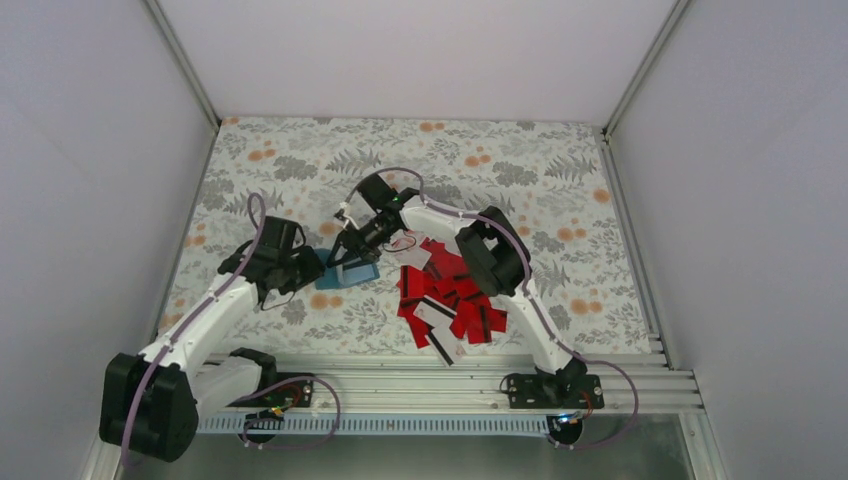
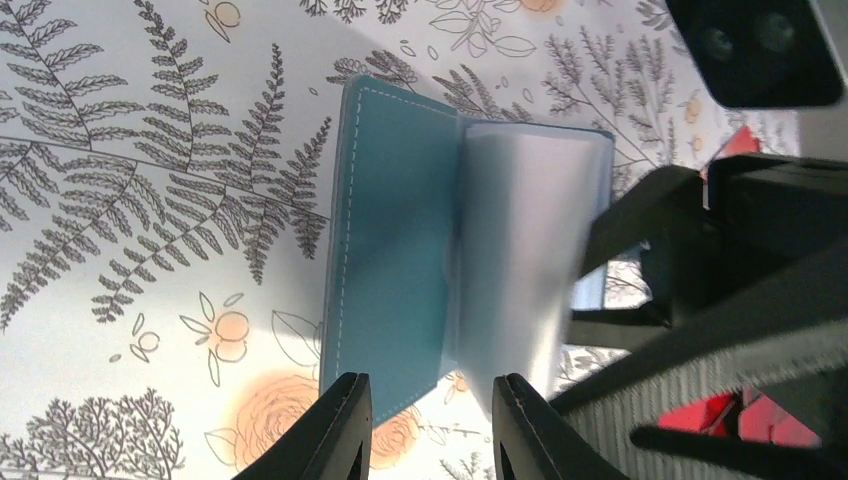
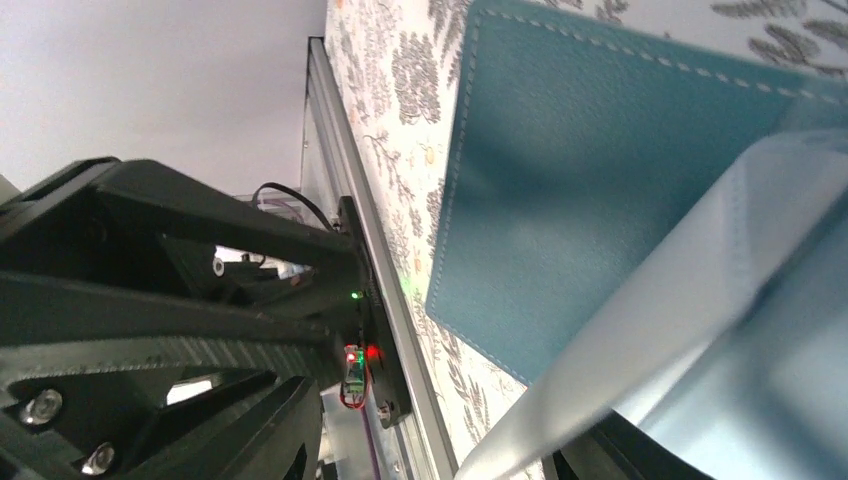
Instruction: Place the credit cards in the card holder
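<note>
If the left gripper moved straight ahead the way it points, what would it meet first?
The card holder: its open teal cover lies directly ahead of the left gripper, near edge by the fingertips. Whether the fingers touch it is unclear.

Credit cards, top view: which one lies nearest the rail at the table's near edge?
The black-striped card jutting from the near side of the pile; all the others lie farther back.
</note>
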Robot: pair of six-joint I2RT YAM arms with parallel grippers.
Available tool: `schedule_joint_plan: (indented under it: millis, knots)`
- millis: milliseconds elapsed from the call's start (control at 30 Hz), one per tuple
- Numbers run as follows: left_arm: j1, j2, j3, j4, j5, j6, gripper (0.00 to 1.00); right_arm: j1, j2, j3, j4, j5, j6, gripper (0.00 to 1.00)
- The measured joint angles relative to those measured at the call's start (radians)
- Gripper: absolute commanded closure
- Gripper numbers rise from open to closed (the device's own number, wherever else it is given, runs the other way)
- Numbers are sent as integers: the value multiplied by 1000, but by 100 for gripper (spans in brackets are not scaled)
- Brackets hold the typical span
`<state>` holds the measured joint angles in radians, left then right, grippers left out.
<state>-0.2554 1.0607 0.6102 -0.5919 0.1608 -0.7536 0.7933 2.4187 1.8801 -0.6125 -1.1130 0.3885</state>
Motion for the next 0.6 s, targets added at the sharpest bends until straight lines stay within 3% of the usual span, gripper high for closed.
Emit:
schedule_joint_plan:
  millis: [267, 600]
  knots:
    - [0, -86, 2, -48, 20, -28, 68, 0, 36, 63, 35, -55, 3, 43]
    - [0, -77, 2, -6, 63, -6, 68, 0, 134, 143, 48, -74, 4, 47]
